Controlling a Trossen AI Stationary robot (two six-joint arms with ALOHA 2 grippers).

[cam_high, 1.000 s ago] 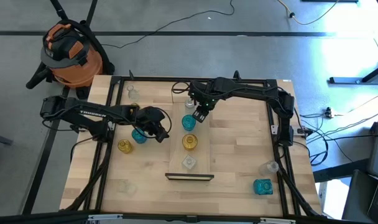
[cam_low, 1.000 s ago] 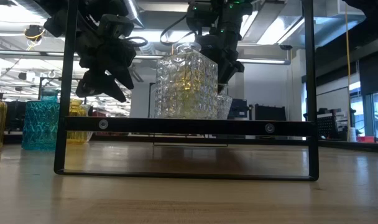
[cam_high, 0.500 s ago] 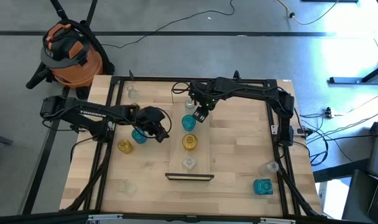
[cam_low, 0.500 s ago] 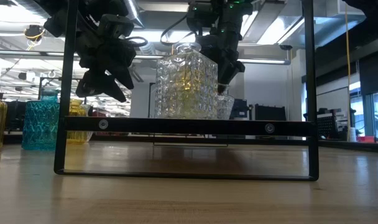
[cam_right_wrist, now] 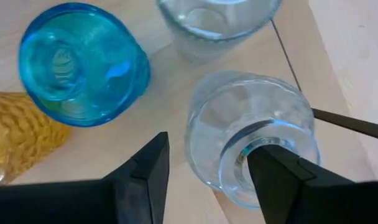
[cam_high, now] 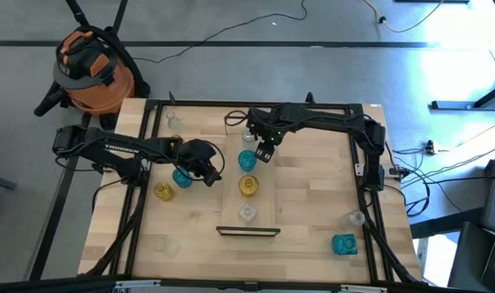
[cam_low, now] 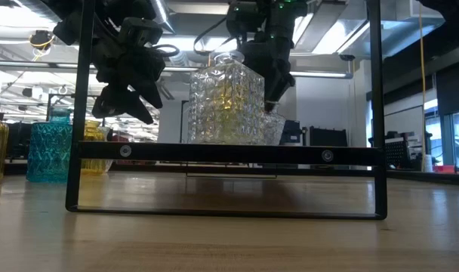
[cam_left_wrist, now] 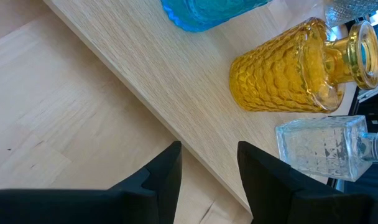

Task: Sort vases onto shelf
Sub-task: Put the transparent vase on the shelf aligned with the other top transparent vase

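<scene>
The shelf [cam_high: 268,175] lies across the table's middle. On it stand, from far to near, a clear vase [cam_high: 247,134], a teal vase [cam_high: 247,159], an amber vase [cam_high: 247,186] and a square clear vase [cam_high: 247,213]. My right gripper [cam_high: 262,152] is open over the shelf's far part, straddling the wall of another clear vase [cam_right_wrist: 251,137] that stands on the board beside the teal vase [cam_right_wrist: 77,62]. My left gripper [cam_high: 211,169] hangs open just left of the shelf, next to a teal vase [cam_high: 182,175] on the table, with nothing between its fingers [cam_left_wrist: 170,168]. My right gripper comes from above, pointing down. One finger [cam_right_wrist: 282,174] reaches to the mouth [cam_right_wrist: 245,155] of the clear vase, and the other finger [cam_right_wrist: 145,174] stands outside, apart from the wall. I cannot tell whether the first finger touches the glass.
Loose vases stand on the table: amber [cam_high: 163,191] and clear ones [cam_high: 173,122] [cam_high: 162,242] on the left, clear [cam_high: 355,217] and teal [cam_high: 343,243] at the near right. The shelf's dark wire frame [cam_low: 226,151] rises at its near end. A shop vacuum [cam_high: 93,69] stands beyond the far left corner.
My right gripper has opened a little wider over the shelf's far part, and the clear vase at its fingers has shifted slightly in the low view. The left arm has kept still.
</scene>
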